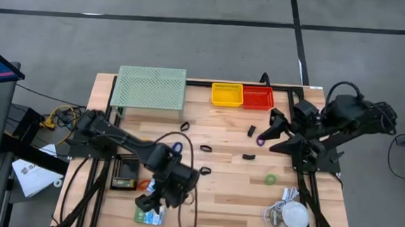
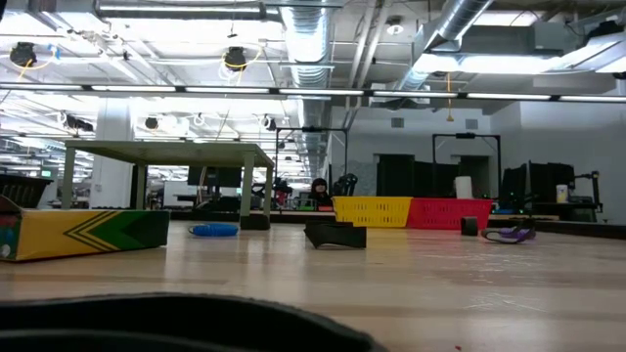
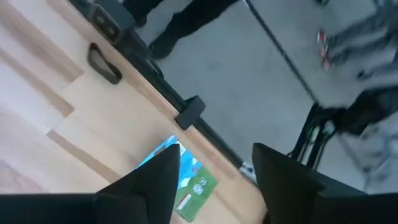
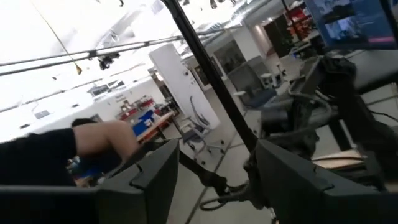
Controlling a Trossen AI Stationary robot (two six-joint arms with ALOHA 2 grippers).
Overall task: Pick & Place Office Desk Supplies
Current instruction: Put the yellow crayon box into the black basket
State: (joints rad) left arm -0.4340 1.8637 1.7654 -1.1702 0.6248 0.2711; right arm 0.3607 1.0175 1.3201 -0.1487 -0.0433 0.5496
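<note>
Lying flat: card pack [image 3: 186, 180] (glossy green)

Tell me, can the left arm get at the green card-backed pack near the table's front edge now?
Probably yes: the left hand hangs open right over the green pack, and nothing lies between them.

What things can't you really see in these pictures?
- High view: the green card pack is partly hidden under the left gripper.
- Low view: a dark blurred shape at the bottom edge; cannot tell what it is.
</note>
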